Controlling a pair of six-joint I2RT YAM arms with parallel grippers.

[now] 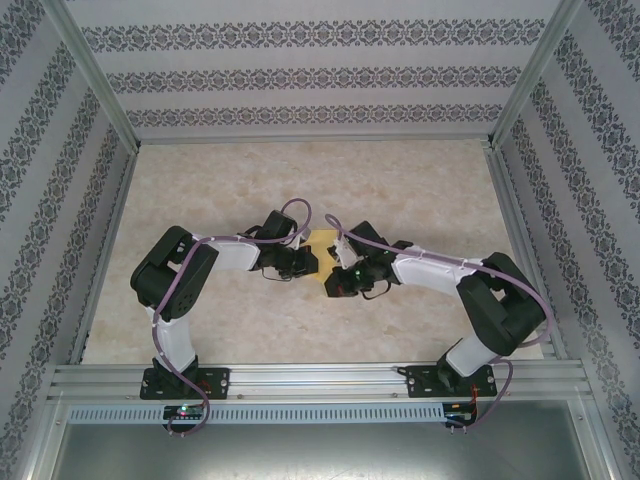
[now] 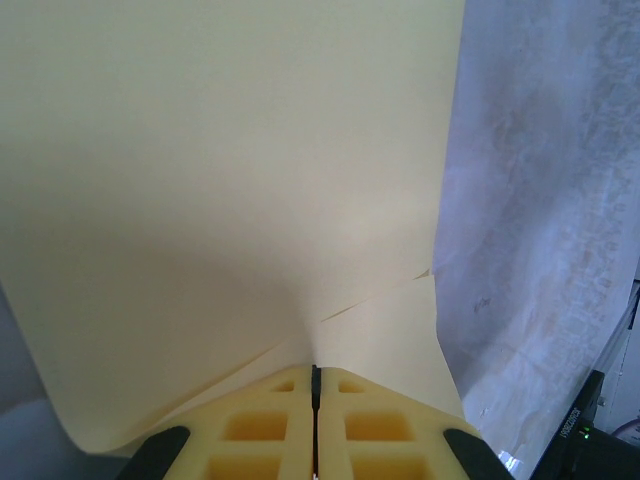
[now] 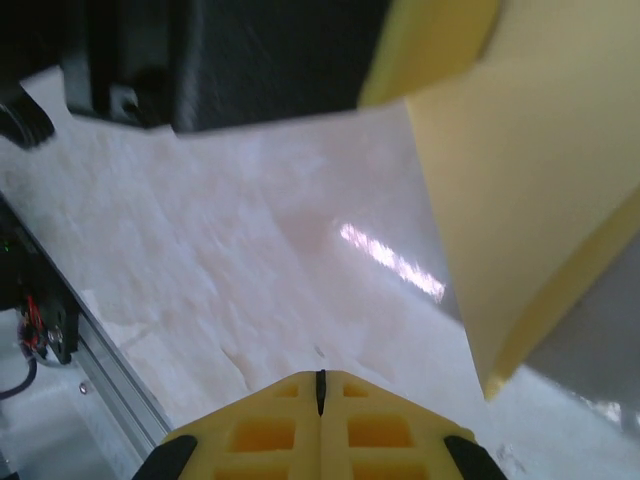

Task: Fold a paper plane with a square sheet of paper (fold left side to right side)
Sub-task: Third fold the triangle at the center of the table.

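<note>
The square sheet of paper [image 2: 230,200] is plain yellow-orange and rises in a curved, partly folded sweep in front of my left gripper [image 2: 315,372]. That gripper is shut, with the sheet's edges running into its tip. From above, the sheet [image 1: 322,246] shows as a small yellow patch between the two wrists at the table's middle, the left gripper [image 1: 304,262] at its left edge. My right gripper [image 3: 320,378] is shut on nothing, low over the bare floor. The sheet [image 3: 530,200] hangs lifted to that gripper's upper right, apart from it. From above, the right gripper [image 1: 335,283] sits just below the paper.
The beige marbled floor [image 1: 420,190] spreads round both arms. Patterned walls and aluminium posts [image 1: 95,75] close in the sides and back. An aluminium rail [image 3: 100,360] runs near the right gripper's left. The left arm's black body [image 3: 250,60] looms close ahead of it.
</note>
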